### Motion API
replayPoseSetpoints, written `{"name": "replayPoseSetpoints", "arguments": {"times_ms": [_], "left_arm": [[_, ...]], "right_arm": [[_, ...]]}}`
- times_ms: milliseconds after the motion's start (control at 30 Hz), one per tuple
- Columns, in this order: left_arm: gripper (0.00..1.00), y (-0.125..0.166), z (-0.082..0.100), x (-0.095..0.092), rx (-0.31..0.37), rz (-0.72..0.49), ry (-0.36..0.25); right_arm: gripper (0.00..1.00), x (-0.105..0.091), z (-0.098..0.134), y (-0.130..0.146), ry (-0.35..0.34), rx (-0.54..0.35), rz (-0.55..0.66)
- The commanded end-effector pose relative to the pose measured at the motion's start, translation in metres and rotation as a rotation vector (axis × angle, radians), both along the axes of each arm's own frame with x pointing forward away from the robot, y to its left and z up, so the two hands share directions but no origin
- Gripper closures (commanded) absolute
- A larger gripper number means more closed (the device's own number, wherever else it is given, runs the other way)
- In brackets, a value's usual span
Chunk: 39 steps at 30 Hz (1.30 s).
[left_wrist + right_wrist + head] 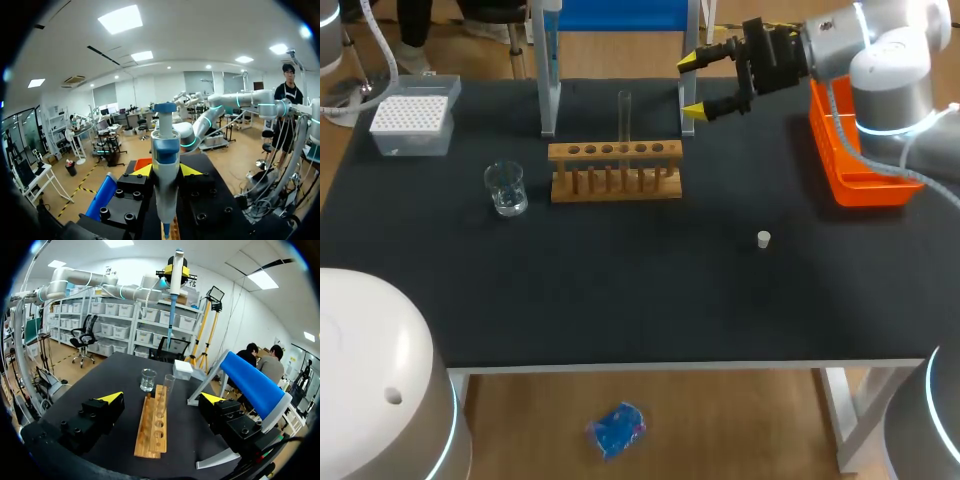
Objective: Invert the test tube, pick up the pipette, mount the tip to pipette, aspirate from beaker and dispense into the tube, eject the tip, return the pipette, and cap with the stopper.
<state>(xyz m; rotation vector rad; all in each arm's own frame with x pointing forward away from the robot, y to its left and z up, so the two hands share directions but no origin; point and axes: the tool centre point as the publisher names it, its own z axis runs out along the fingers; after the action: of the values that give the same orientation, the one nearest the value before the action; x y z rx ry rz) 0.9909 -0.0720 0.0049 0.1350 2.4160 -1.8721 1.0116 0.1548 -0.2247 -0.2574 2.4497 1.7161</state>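
A white and blue pipette (165, 150) stands upright between the fingers of my left gripper (166, 170), which is shut on it. In the right wrist view that gripper (176, 273) holds the pipette (173, 295) high above the table, beyond the beaker (148, 380). A clear test tube (624, 118) stands in the wooden rack (615, 170). My right gripper (691, 86) hovers open just right of the tube's top, nothing between its fingers. From its own wrist, the right gripper (162, 397) faces the rack (154, 427) and tube (168, 384). The small white stopper (764, 238) lies on the mat.
A glass beaker (506, 188) sits left of the rack and a tip box (412, 125) at the far left. An orange bin (850, 165) is at the right edge under my right arm. The blue pipette stand (549, 90) rises behind the rack.
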Motion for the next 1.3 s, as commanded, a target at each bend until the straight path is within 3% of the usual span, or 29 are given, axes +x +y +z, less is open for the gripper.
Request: {"name": "replayPoseSetpoints", "arguments": {"times_ms": [33, 333, 500, 767, 1300], "left_arm": [[1.0, 0.001, 0.001, 0.001, 0.004, -0.003, 0.002], [1.0, -0.002, 0.006, -0.001, -0.013, -0.038, 0.007], [1.0, -0.002, 0.013, -0.003, -0.072, -0.018, 0.037], [1.0, -0.014, 0.025, 0.001, -0.072, 0.019, 0.08], [1.0, -0.036, 0.019, 0.02, -0.093, 0.027, 0.105]], "right_arm": [[0.0, 0.0, 0.0, 0.0, -0.001, 0.0, 0.0], [0.0, 0.0, 0.0, 0.0, -0.001, 0.0, 0.0], [0.0, 0.0, 0.0, 0.0, -0.001, 0.0, 0.0], [0.0, 0.0, 0.0, 0.0, -0.001, 0.0, 0.0], [0.0, 0.0, 0.0, 0.0, -0.001, 0.0, 0.0]]}}
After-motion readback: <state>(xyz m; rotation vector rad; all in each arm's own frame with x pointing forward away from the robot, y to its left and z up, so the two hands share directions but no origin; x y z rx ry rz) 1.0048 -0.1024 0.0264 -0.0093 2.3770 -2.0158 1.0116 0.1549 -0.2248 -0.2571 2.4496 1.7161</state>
